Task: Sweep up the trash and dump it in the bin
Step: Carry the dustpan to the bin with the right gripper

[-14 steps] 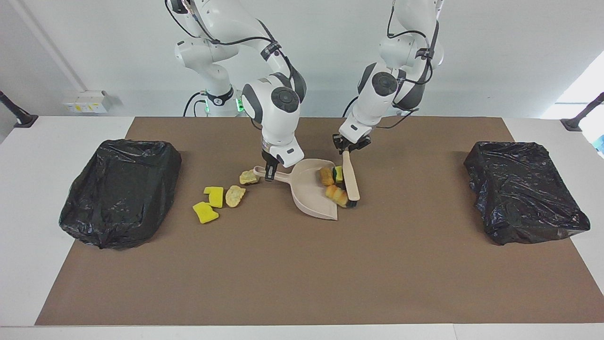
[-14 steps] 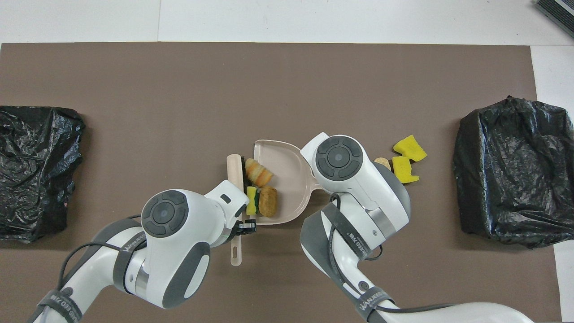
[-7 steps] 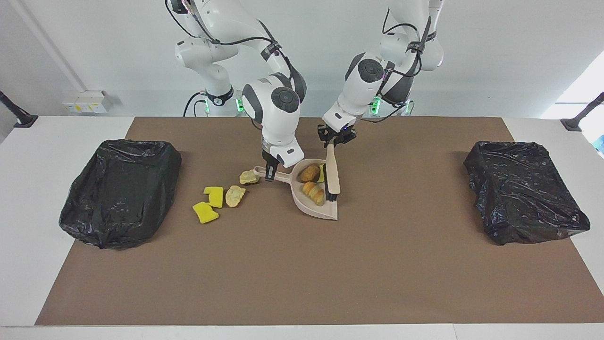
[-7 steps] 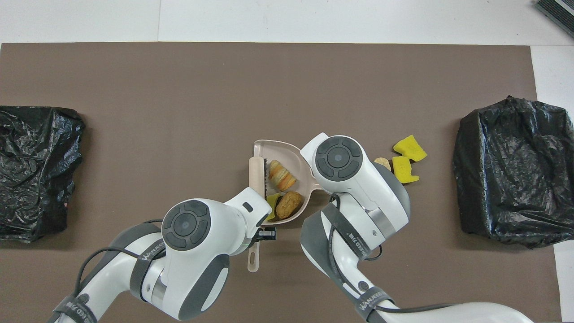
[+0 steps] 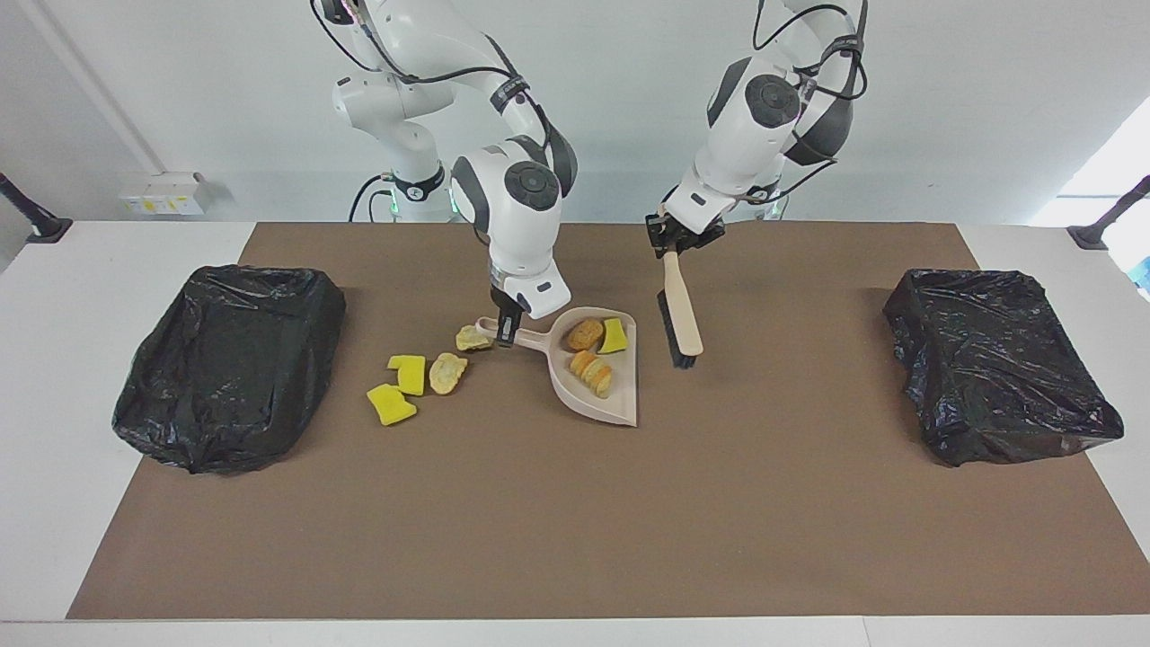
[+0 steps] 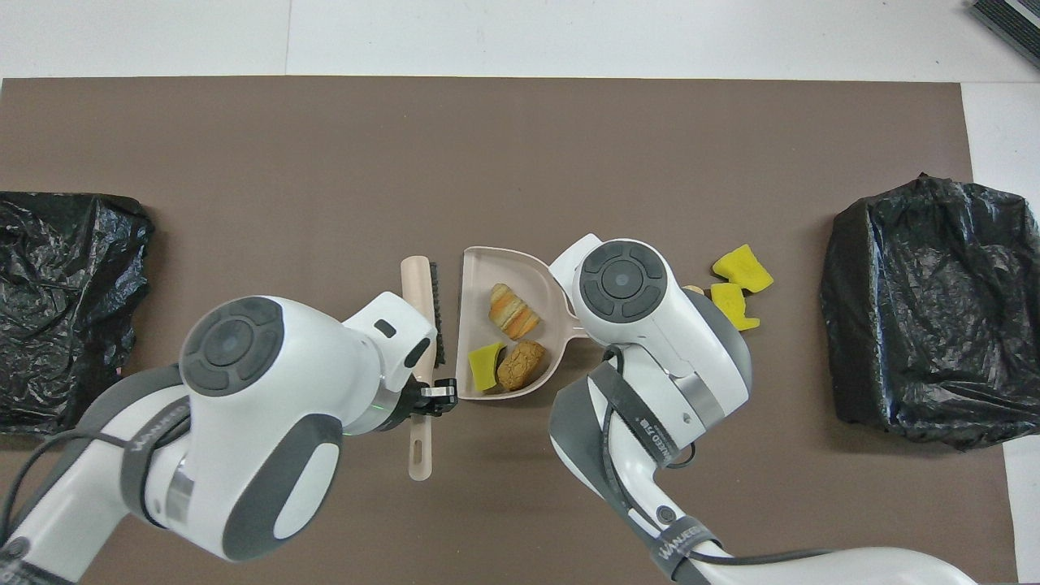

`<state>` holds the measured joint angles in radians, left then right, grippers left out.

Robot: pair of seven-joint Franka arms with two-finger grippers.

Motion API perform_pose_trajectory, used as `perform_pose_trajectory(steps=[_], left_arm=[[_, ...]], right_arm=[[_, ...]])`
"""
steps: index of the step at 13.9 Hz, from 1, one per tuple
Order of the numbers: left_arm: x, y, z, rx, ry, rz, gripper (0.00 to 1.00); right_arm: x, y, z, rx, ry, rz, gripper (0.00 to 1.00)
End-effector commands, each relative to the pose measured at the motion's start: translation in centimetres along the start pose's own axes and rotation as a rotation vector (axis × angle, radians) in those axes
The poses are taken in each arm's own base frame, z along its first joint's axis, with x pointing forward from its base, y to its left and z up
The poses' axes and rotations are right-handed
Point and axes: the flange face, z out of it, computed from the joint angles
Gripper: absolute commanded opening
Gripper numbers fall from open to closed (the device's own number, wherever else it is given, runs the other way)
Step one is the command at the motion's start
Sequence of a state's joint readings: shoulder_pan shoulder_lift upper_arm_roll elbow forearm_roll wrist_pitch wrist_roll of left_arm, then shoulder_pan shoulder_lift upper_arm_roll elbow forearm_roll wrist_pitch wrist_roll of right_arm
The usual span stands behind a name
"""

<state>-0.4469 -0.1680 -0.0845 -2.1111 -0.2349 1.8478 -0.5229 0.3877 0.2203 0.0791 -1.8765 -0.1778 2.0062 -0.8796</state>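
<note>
The beige dustpan (image 5: 620, 409) (image 6: 481, 272) lies low at the mat's middle, my right gripper (image 5: 505, 332) shut on its handle. In it are three pieces of trash: a brown bread lump (image 5: 585, 334) (image 6: 522, 365), a yellow sponge chunk (image 5: 614, 335) (image 6: 486, 364) and a striped orange piece (image 5: 593, 373) (image 6: 513, 309). My left gripper (image 5: 672, 249) (image 6: 429, 396) is shut on the handle of a beige brush (image 5: 683, 316) (image 6: 421, 288), held slanting beside the pan's open edge. Loose on the mat beside the pan's handle lie two pale lumps (image 5: 471, 338) (image 5: 447, 371) and two yellow sponges (image 5: 409, 373) (image 5: 390, 404) (image 6: 741, 268).
Two bins lined with black bags stand on the brown mat (image 5: 575, 521), one at the right arm's end (image 5: 229, 364) (image 6: 926, 309), one at the left arm's end (image 5: 1002, 364) (image 6: 65, 309). The loose scraps lie between the dustpan and the right arm's bin.
The left gripper pushed the three pieces into the dustpan with the brush, then lifted the brush out and away toward the left arm's end. The right gripper and dustpan barely shifted.
</note>
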Motion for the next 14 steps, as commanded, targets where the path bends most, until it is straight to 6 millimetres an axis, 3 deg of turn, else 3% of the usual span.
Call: perform_pose_trajectory(steps=[1,3,6,9,14], left_arm=[[-1.6,-0.3,-0.2,0.068,0.021,-0.046,0.0],[-3.5,-0.1,0.9,0.075,0.033,-0.02,0.0],[-5.5,2.9,3.7,0.076,0.049,0.053,0.0],[-7.1,6.8,9.6,0.079,0.055,0.034,0.0],[-9.2,10.8,14.5,0.051,0.088,0.044,0.0]], right_arm=[[-3.4,1.7,-3.2,0.019,0.029,-0.04,0.0],[-6.6,3.3,-4.9,0.046,0.042,-0.067,0.0],[-11.5,4.7,-6.5,0.08,0.063,-0.126,0.0],[-16.4,5.1,-8.1,0.094,0.061,-0.17,0.0],[-27.2,6.4,-9.2,0.124,0.055,-0.268,0.0]])
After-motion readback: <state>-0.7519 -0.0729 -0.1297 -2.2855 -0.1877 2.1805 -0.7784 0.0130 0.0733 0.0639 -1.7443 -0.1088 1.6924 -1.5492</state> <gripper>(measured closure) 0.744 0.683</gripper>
